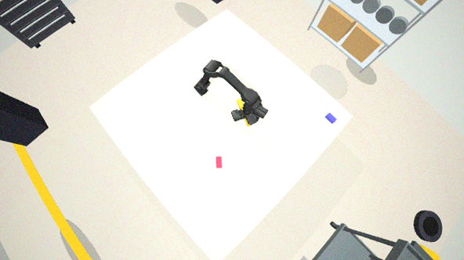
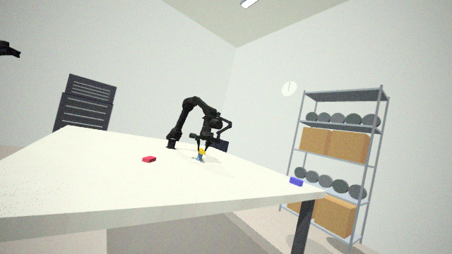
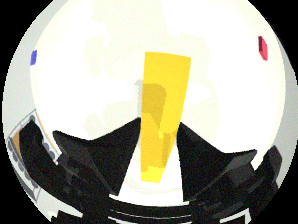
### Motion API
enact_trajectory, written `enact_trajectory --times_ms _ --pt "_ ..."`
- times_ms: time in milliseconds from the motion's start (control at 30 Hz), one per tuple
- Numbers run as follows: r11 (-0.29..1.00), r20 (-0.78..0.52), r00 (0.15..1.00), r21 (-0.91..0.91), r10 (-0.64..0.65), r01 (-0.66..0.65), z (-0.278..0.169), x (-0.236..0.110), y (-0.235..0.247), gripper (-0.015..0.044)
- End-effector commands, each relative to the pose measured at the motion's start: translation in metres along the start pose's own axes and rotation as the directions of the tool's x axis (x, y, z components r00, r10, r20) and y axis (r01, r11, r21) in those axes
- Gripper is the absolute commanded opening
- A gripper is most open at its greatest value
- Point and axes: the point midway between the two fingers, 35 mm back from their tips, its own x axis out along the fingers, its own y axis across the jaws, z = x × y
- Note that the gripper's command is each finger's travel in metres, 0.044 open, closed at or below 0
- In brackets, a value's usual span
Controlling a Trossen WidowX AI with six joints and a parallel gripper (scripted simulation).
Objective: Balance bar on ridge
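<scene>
The yellow bar (image 1: 240,103) (image 2: 202,152) (image 3: 167,75) lies across the top of the small blue ridge (image 2: 200,157), clear of the table in the exterior view. That view sees the bar nearly end-on, so a slight tilt cannot be told. My gripper (image 2: 202,149) (image 3: 160,121) points down over the bar, one finger on each side. It is slightly open, the fingertips very close to the bar's long sides; any contact is too small to tell. The arm covers the bar's middle in the top view, and the bar hides the ridge in the wrist view.
A red block (image 1: 218,162) (image 2: 149,159) (image 3: 263,48) lies on the white table (image 1: 157,129) (image 2: 106,183), away from the ridge. A blue-violet block (image 1: 330,118) (image 2: 296,181) (image 3: 33,57) lies near a table corner. Shelving (image 2: 339,160) stands beyond the table.
</scene>
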Motion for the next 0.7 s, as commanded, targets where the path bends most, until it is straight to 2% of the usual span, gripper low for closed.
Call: enact_trajectory --times_ms 0,333,667 --pt "1.0 0.0 1.0 0.0 0.0 0.0 0.0 0.0 0.0 0.0185" --pt "1.0 0.0 1.0 0.0 0.0 0.0 0.0 0.0 0.0 0.0185" --pt "1.0 0.0 1.0 0.0 0.0 0.0 0.0 0.0 0.0 0.044"
